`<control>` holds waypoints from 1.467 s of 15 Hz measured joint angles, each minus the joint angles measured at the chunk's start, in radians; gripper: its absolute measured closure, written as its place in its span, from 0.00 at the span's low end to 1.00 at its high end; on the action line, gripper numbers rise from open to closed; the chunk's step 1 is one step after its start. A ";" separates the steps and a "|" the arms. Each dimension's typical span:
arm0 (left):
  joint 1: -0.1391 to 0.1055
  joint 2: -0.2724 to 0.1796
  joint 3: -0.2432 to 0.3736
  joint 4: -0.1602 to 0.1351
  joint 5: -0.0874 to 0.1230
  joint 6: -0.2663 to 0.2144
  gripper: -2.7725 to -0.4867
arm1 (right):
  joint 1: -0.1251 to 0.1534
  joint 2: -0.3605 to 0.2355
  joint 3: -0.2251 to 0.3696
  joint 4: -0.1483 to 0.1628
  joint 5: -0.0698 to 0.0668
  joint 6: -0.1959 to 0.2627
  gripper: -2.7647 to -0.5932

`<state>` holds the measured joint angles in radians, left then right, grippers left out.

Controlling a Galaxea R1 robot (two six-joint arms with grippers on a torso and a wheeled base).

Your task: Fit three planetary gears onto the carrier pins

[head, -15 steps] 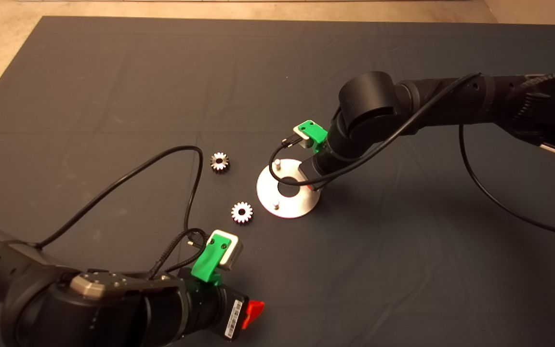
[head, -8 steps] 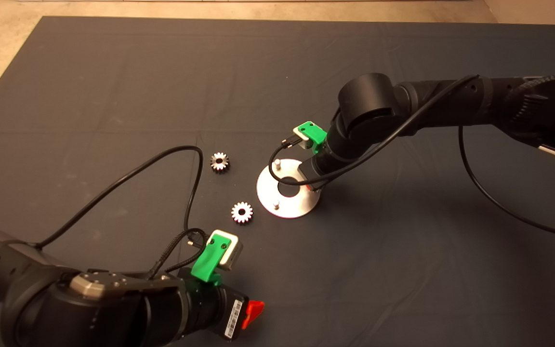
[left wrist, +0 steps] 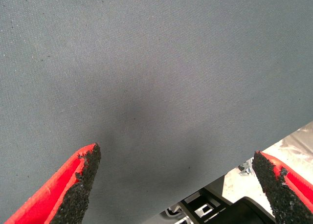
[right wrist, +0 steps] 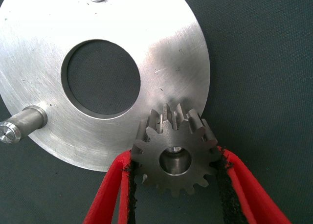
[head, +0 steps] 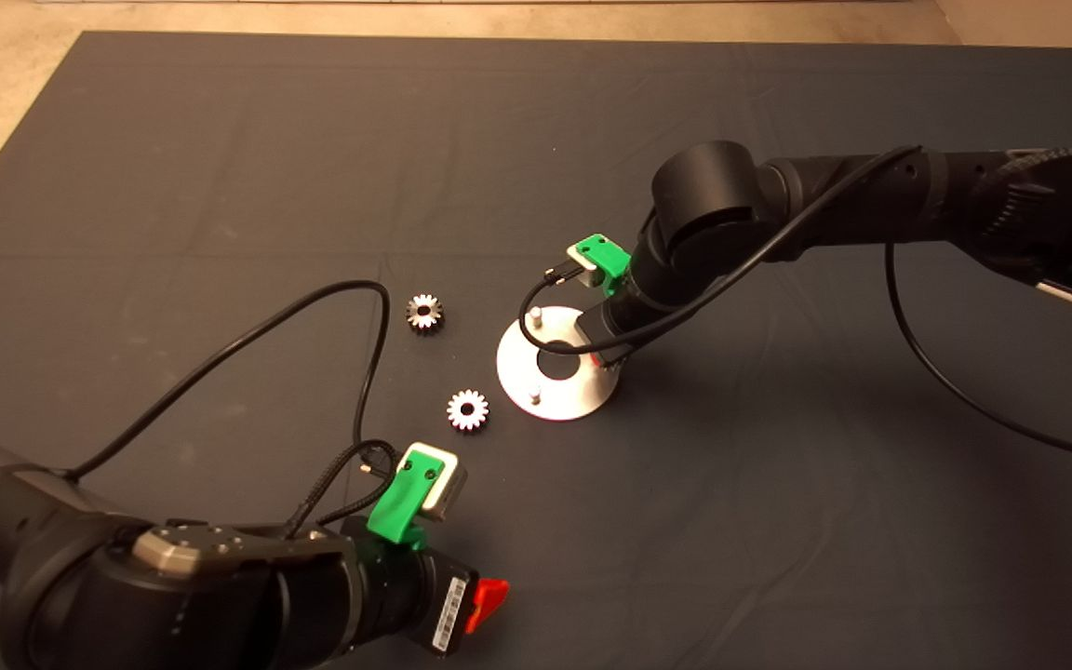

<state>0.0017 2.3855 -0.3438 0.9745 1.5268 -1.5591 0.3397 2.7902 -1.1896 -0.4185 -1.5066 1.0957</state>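
Head view: flat shiny round metal disc [head: 555, 365] with a centre hole sits mid dark mat [head: 220, 167]. Two short silvery pegs [head: 536, 316] visible standing on it; the far-right part of the disc is hidden under the right gripper [head: 603, 352], which reaches down over the disc's right edge from the black right arm [head: 778, 214]. Two small silvery-grey spur gears lie flat on the mat left of the disc: one [head: 424, 313] further back, one [head: 468, 410] nearer and just beside the disc rim, neither touching it. Left gripper [head: 489, 597] parked at lower left, well apart from the parts.

Left wrist view: left gripper's red fingers [left wrist: 73, 180] spread wide, nothing between them, bare mat below.

Right wrist view: right gripper [right wrist: 174, 185] clamped on a third spur gear [right wrist: 173, 153], pads on opposite teeth. Gear sits over the disc [right wrist: 146, 48] rim; a metal peg end shows inside its bore. Two other pegs [right wrist: 22, 122] bare.
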 joint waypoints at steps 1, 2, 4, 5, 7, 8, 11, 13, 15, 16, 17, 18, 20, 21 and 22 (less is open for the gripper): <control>0.000 0.000 0.000 0.000 0.000 0.000 0.24 | 0.000 0.000 0.000 0.000 0.000 0.000 0.86; 0.000 0.000 0.000 0.000 0.000 0.000 0.24 | 0.000 0.000 0.000 0.000 0.000 -0.002 0.86; 0.000 0.000 0.000 0.000 0.000 0.000 0.24 | 0.000 0.003 -0.001 0.000 0.000 -0.002 0.86; 0.000 0.000 0.000 0.001 0.000 0.000 0.24 | 0.000 0.005 -0.001 0.000 -0.003 -0.002 0.86; 0.000 0.000 0.000 0.001 0.000 0.000 0.24 | -0.002 0.006 -0.001 0.000 -0.006 -0.003 0.86; 0.000 0.000 0.000 0.001 0.000 0.000 0.24 | -0.002 0.008 -0.002 -0.001 -0.008 -0.003 0.86; 0.000 0.000 0.000 0.002 0.000 0.000 0.24 | -0.002 0.009 -0.002 0.000 -0.009 -0.003 0.86; 0.000 0.000 0.000 0.002 0.000 0.000 0.24 | -0.004 0.009 -0.002 -0.001 -0.009 -0.003 0.85; 0.000 0.000 0.000 0.002 0.000 0.000 0.24 | -0.005 0.009 -0.002 0.000 -0.011 -0.003 0.84; 0.000 0.000 0.000 0.002 0.000 0.000 0.24 | -0.005 0.009 -0.002 0.000 -0.011 -0.003 0.83; 0.000 0.000 0.000 0.002 0.000 0.000 0.24 | -0.005 0.009 -0.002 -0.001 -0.012 -0.003 0.81; 0.000 0.000 0.000 0.002 0.000 0.000 0.24 | -0.005 0.009 -0.002 0.000 -0.011 -0.003 0.81; 0.000 0.000 0.000 0.002 0.000 0.000 0.24 | -0.005 0.009 -0.002 0.000 -0.011 -0.003 0.78; 0.000 -0.001 0.000 0.002 0.000 0.000 0.24 | -0.005 0.009 -0.002 0.000 -0.012 -0.002 0.78; 0.000 -0.001 0.000 0.002 0.000 0.000 0.24 | -0.005 0.009 -0.002 -0.001 -0.012 -0.002 0.78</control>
<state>0.0019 2.3847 -0.3438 0.9764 1.5268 -1.5591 0.3351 2.7989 -1.1919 -0.4194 -1.5183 1.0934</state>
